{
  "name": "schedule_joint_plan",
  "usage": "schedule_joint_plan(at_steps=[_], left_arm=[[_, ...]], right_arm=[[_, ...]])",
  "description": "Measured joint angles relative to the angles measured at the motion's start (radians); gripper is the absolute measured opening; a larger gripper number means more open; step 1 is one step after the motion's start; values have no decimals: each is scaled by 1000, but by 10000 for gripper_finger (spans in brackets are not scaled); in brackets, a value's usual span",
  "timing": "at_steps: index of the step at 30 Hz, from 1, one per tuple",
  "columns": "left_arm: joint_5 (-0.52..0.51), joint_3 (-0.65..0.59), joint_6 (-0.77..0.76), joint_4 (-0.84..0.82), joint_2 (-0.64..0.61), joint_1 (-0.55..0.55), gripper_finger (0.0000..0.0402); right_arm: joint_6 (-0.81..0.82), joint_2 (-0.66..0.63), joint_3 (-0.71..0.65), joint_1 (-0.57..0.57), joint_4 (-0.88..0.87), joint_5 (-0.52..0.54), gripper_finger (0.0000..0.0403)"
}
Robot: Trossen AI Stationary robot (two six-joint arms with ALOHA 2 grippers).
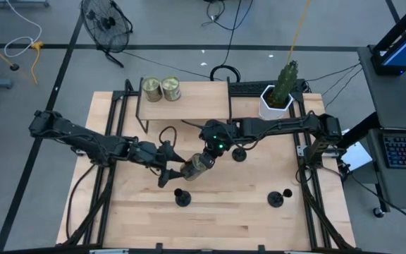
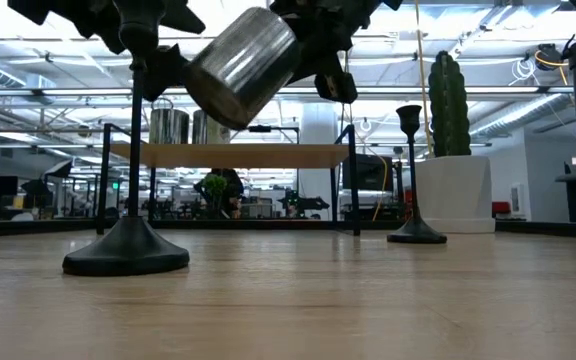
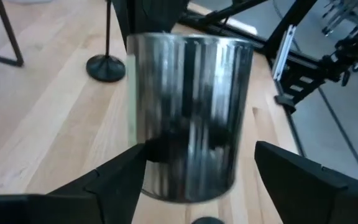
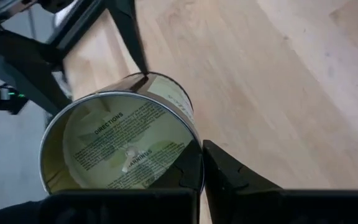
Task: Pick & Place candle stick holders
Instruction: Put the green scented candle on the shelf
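Observation:
A greenish-gold tin (image 1: 201,164) hangs tilted in the air between my two grippers, high above the table in the low view (image 2: 243,65). My right gripper (image 1: 210,152) is shut on it from the far right. My left gripper (image 1: 177,171) is open, one finger on each side of the tin's other end (image 3: 191,124). Three black candle stick holders stand on their round bases: one near the front (image 1: 182,197), one front right (image 1: 280,198), and one beside my right arm (image 1: 240,154). My right gripper holds the tin by the rim of its open end (image 4: 123,143). One finger (image 4: 229,177) lies on the outer wall beside that end; the other finger is inside the tin's mouth. The tin is lifted clear of the table and tilted. My left gripper's fingers (image 3: 114,180) stand beside the tin's wall; I cannot tell whether they touch it.
Two more tins (image 1: 161,89) stand on a low wooden shelf (image 1: 196,99) at the far side. A cactus in a white pot (image 1: 279,95) stands far right. The nearest holder's stem (image 2: 136,150) rises right under my left gripper.

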Motion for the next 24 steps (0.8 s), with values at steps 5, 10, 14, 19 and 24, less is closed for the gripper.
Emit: schedule_joint_plan(at_steps=[5,10,14,19,24], left_arm=[[11,27,50,-7,6,28,310],[38,80,61,-24,52,53,310],[115,143,80,-57,123,63,310],[120,221,104,-168,195,71,310],[125,255,109,-199,220,76,310]], right_arm=[[2,0,0,13,21,-2,0],[1,0,-1,13,30,3,0],[-3,0,-2,16,10,-9,0],[-7,2,-3,15,-3,4,0],[-10,0,-3,15,-10,2,0]])
